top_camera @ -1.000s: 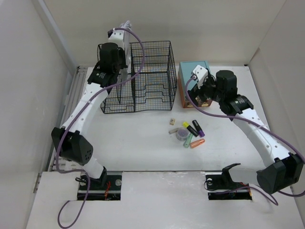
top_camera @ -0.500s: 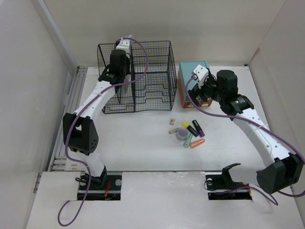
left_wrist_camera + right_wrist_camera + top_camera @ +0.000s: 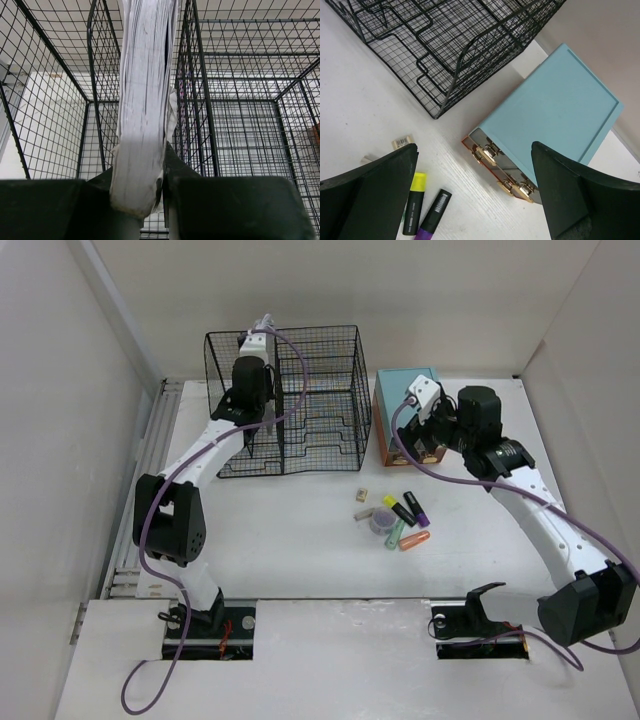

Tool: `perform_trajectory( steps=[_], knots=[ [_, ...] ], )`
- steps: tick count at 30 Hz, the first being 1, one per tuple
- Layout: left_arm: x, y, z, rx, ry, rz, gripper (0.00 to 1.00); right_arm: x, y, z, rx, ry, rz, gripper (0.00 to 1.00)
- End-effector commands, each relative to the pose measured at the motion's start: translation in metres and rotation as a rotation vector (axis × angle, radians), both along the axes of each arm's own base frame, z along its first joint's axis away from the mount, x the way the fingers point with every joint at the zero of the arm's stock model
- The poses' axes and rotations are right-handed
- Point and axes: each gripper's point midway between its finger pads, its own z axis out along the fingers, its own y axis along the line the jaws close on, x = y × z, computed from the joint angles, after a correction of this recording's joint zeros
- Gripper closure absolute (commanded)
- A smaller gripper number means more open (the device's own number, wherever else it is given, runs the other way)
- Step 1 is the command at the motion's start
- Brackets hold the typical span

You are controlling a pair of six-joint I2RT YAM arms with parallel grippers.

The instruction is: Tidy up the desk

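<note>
The desk [image 3: 290, 550] is a white tabletop. My left gripper [image 3: 254, 412] [image 3: 145, 175] is shut on the edge of a thick white stack of paper [image 3: 145, 75]. The stack stands upright between two wire dividers of the black mesh organizer [image 3: 320, 370] [image 3: 240, 100]. My right gripper [image 3: 415, 435] [image 3: 474, 150] hangs open over the front corner of the teal drawer box [image 3: 405, 385] [image 3: 555, 105], holding nothing. The paper does not show clearly in the top view.
A yellow highlighter [image 3: 398, 507] [image 3: 415, 200] and a purple one [image 3: 417, 508] [image 3: 432, 212] lie in front of the box. Beside them lie a green marker [image 3: 395, 533], an orange marker [image 3: 414, 539], a small eraser [image 3: 363, 493] [image 3: 402, 142] and a purple roll [image 3: 381, 522].
My left arm has moved down, lowering the paper stack into the organizer. The right arm has hardly moved.
</note>
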Motion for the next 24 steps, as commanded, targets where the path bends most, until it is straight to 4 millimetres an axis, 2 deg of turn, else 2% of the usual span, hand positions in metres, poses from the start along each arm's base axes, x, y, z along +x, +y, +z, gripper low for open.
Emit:
perform_trajectory(
  steps=[1,3,5,6,7,10,15,17,18,20,21,24],
  knots=[
    [0.003,0.011,0.030,-0.025,-0.105,0.040,1.00,0.002,0.002,0.002,0.012,-0.015,0.022,0.00],
    [0.005,0.010,0.016,-0.025,-0.079,0.042,1.00,0.002,0.002,0.002,0.012,-0.015,0.022,0.00],
    [0.004,0.010,0.012,-0.033,-0.071,0.045,1.00,0.002,-0.002,0.006,0.015,-0.023,0.013,0.00],
    [0.004,0.010,0.002,-0.027,-0.052,0.045,1.00,0.001,-0.001,0.006,0.018,-0.022,0.021,0.00],
    [0.005,0.010,0.004,-0.030,-0.062,0.045,1.00,0.001,-0.001,0.006,0.018,-0.022,0.021,0.00],
    [0.004,0.009,-0.008,-0.043,-0.036,0.051,1.00,0.001,-0.001,0.006,0.018,-0.022,0.021,0.00],
    [0.001,0.011,-0.014,-0.052,-0.012,0.067,1.00,0.000,0.001,0.006,0.022,-0.021,0.030,0.00],
    [-0.002,0.012,-0.025,-0.054,0.011,0.071,0.99,0.000,0.001,0.006,0.022,-0.021,0.030,0.00],
    [-0.003,0.012,-0.020,-0.057,0.002,0.070,1.00,0.000,0.001,0.006,0.022,-0.021,0.030,0.00],
    [-0.010,0.007,-0.028,-0.046,0.016,0.070,1.00,0.000,0.001,0.006,0.022,-0.021,0.030,0.00],
    [-0.012,0.008,-0.021,-0.051,0.005,0.070,1.00,-0.001,0.000,0.004,0.019,-0.013,0.030,0.00],
    [-0.016,0.006,-0.032,-0.040,0.025,0.071,1.00,-0.002,0.002,0.004,0.023,-0.011,0.038,0.00]
  ],
)
